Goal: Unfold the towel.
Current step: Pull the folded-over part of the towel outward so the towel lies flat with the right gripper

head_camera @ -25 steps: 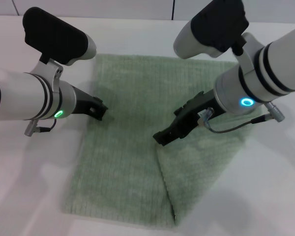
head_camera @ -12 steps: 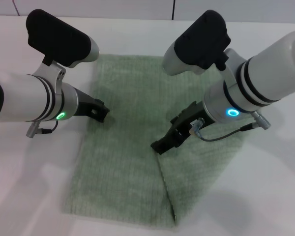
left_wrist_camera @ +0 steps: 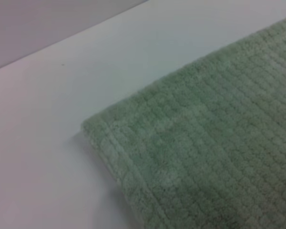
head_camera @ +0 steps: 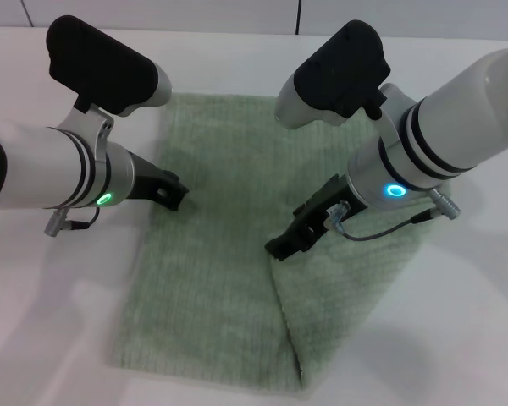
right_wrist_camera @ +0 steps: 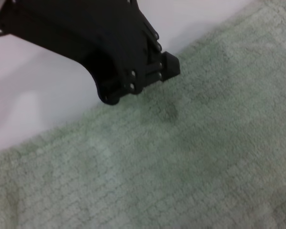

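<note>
One towel (head_camera: 237, 262) is lying on one white table (head_camera: 457, 304), and it is the only cloth showing in any view. Two robot arms are reaching in over it, one from each side, so two grippers are showing: the left gripper (head_camera: 171, 190) and the right gripper (head_camera: 289, 243). Two glowing ring lights are showing too, one on each wrist: a green light (head_camera: 106, 200) on the left arm and a blue light (head_camera: 394, 191) on the right. One folded-over flap (head_camera: 347, 288) is counting among the towel's layers.
</note>
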